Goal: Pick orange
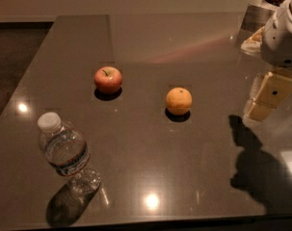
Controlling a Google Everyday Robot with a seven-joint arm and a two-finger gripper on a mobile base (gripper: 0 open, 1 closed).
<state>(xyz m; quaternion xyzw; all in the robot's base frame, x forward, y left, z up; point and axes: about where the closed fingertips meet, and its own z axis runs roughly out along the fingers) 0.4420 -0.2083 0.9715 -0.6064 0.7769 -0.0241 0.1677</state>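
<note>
Camera view, nearest first: a clear plastic water bottle (64,154) sits on the glossy dark table (150,47), and beyond it the small round yellow-orange fruit, the orange (179,100), rests free mid-table, apart from the red apple (108,80). The cream-coloured gripper (268,97) hangs well to the orange's right, probably lining up its reach. It is open.

One orange (179,100), one apple (108,80), one water bottle (66,155), one pincer (265,100) at right.

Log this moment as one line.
stage: pre-grasp | gripper: above table, right of orange, apart | orange: on table, not yet picked | also: apple, water bottle left
</note>
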